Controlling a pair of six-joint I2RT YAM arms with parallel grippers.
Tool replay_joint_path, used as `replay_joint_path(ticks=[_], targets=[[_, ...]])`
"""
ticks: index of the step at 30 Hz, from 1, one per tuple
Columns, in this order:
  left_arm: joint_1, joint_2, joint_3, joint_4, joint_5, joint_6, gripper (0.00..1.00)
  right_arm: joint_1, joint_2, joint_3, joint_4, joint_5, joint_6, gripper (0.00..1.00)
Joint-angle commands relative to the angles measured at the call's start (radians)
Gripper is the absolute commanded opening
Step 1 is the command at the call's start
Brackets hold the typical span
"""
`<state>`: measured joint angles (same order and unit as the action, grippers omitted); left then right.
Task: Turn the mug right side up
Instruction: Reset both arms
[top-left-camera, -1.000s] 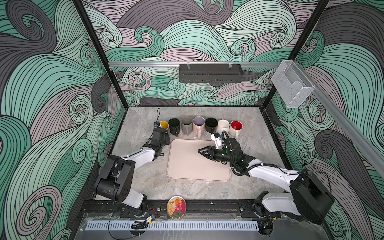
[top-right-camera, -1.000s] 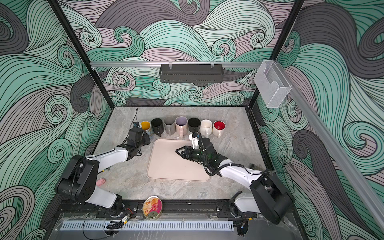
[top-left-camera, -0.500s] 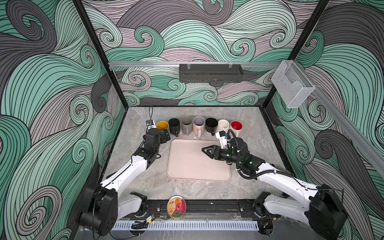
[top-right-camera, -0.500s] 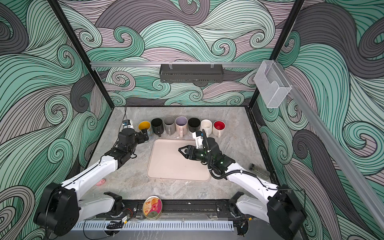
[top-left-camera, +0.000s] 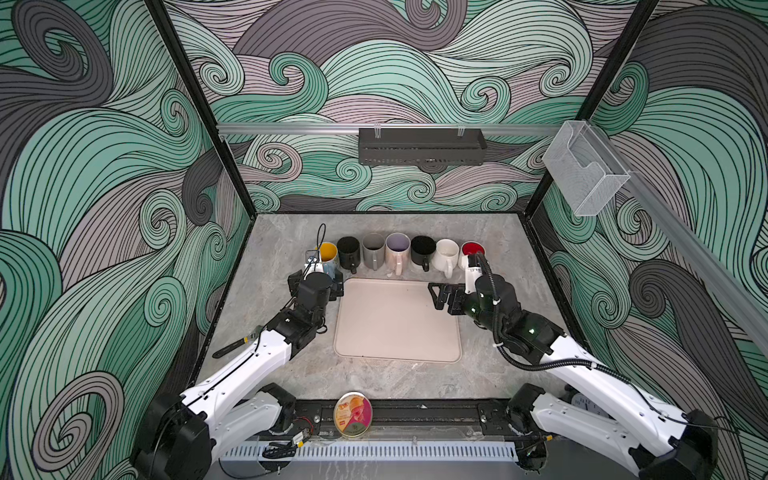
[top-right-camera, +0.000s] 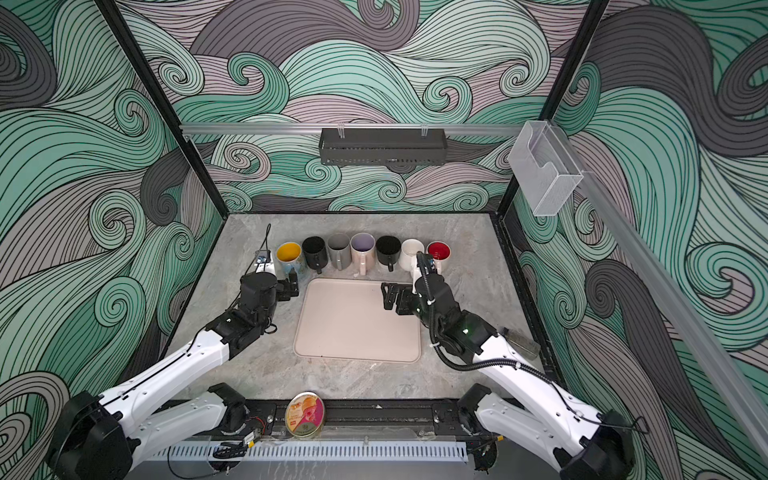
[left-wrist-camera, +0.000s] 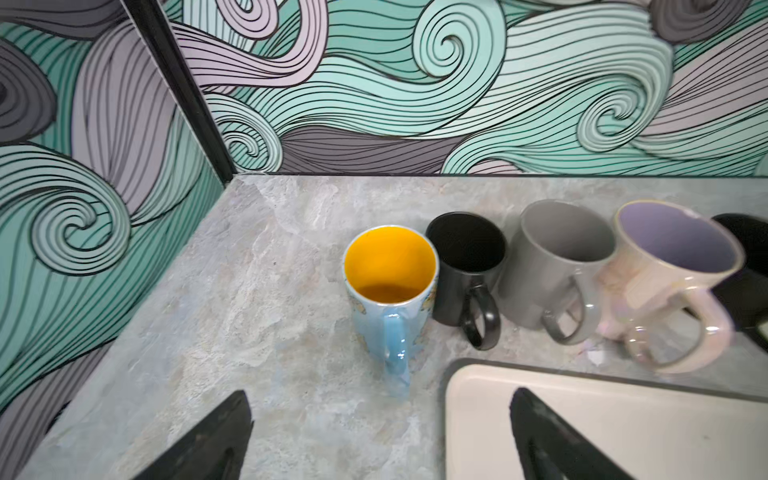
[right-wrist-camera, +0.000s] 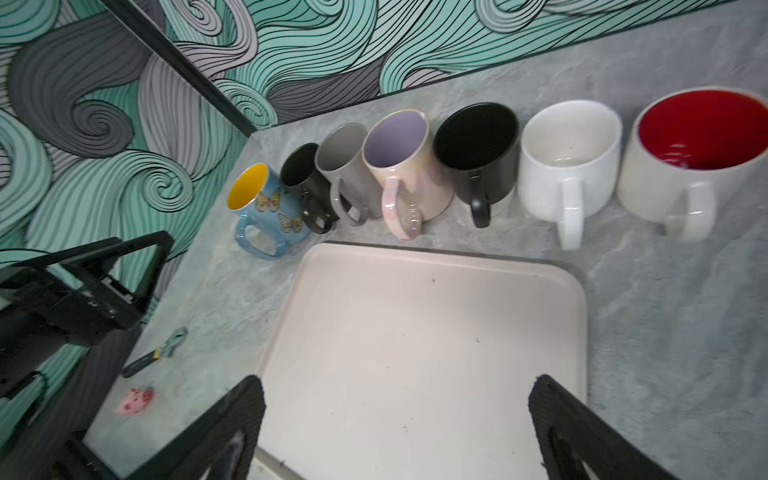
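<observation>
Several mugs stand upright in a row at the back of the table, handles toward me. The leftmost mug (top-left-camera: 328, 252) (left-wrist-camera: 390, 282) is blue with butterflies and a yellow inside; it rests on the table with its mouth up. My left gripper (left-wrist-camera: 380, 392) is open just in front of its handle, touching nothing. My right gripper (top-left-camera: 438, 296) (right-wrist-camera: 397, 378) is open over the right part of the beige tray (top-left-camera: 395, 332), with nothing between its fingers.
Right of the blue mug stand a black mug (top-left-camera: 348, 250), a grey mug (top-left-camera: 372, 248), a lilac-lined mug (top-left-camera: 397, 246), a second black mug (top-left-camera: 423, 249), a white mug (top-left-camera: 446, 252) and a red-lined mug (top-left-camera: 472, 249). A round tin (top-left-camera: 353, 413) sits at the front rail. A small tool (right-wrist-camera: 156, 353) and a pink toy (right-wrist-camera: 135, 401) lie left of the tray.
Both grippers have opened wide. The left one has drawn back from the blue mug, which stays upright on the table. The right one has moved toward the tray's right edge.
</observation>
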<state>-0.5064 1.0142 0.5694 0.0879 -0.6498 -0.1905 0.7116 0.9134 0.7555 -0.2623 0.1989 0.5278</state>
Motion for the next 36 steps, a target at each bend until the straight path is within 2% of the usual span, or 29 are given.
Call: replay_joint_path(ticks=[1, 3, 7, 10, 12, 15, 17, 20, 21, 23, 25, 27, 29, 31, 33, 35, 36], targets=[[0.016, -0.027, -0.063, 0.205, -0.186, 0.125, 0.99, 0.038, -0.053, -0.016, 0.008, 0.232, -0.129, 1.00], [0.072, -0.027, -0.100, 0.305, -0.211, 0.180, 0.98, 0.052, -0.059, -0.035, 0.028, 0.287, -0.161, 1.00], [0.208, 0.049, -0.096, 0.333, -0.197, 0.166, 0.99, 0.052, -0.033, -0.054, 0.063, 0.322, -0.207, 1.00], [0.269, 0.168, -0.093, 0.378, -0.195, 0.169, 0.99, 0.052, -0.001, -0.058, 0.083, 0.371, -0.203, 1.00], [0.306, 0.257, -0.105, 0.436, -0.151, 0.155, 0.99, 0.049, 0.024, -0.069, 0.109, 0.404, -0.203, 1.00], [0.349, 0.440, -0.132, 0.636, -0.139, 0.132, 0.99, 0.025, 0.069, -0.091, 0.164, 0.404, -0.229, 1.00], [0.353, 0.522, -0.110, 0.702, -0.089, 0.189, 0.99, 0.003, 0.096, -0.105, 0.198, 0.393, -0.243, 0.99], [0.378, 0.495, -0.063, 0.551, -0.031, 0.138, 0.99, -0.035, 0.118, -0.139, 0.288, 0.372, -0.292, 1.00], [0.409, 0.476, -0.070, 0.521, 0.048, 0.113, 0.98, -0.052, 0.127, -0.153, 0.331, 0.371, -0.311, 1.00], [0.472, 0.467, -0.099, 0.561, 0.177, 0.095, 0.99, -0.085, 0.154, -0.195, 0.437, 0.386, -0.362, 1.00], [0.498, 0.454, -0.101, 0.538, 0.236, 0.073, 0.99, -0.122, 0.213, -0.234, 0.561, 0.405, -0.421, 1.00], [0.545, 0.500, -0.143, 0.638, 0.375, 0.082, 0.99, -0.169, 0.271, -0.237, 0.600, 0.408, -0.441, 1.00], [0.545, 0.556, -0.194, 0.840, 0.405, 0.121, 0.99, -0.207, 0.296, -0.219, 0.577, 0.402, -0.419, 1.00], [0.546, 0.539, -0.174, 0.777, 0.412, 0.116, 0.99, -0.238, 0.298, -0.219, 0.590, 0.367, -0.438, 1.00], [0.546, 0.494, -0.117, 0.579, 0.411, 0.087, 0.99, -0.259, 0.306, -0.228, 0.634, 0.373, -0.485, 1.00], [0.545, 0.534, -0.145, 0.706, 0.416, 0.120, 0.99, -0.306, 0.319, -0.223, 0.647, 0.332, -0.483, 1.00], [0.545, 0.533, -0.142, 0.704, 0.418, 0.121, 0.99, -0.331, 0.329, -0.215, 0.646, 0.306, -0.476, 1.00]])
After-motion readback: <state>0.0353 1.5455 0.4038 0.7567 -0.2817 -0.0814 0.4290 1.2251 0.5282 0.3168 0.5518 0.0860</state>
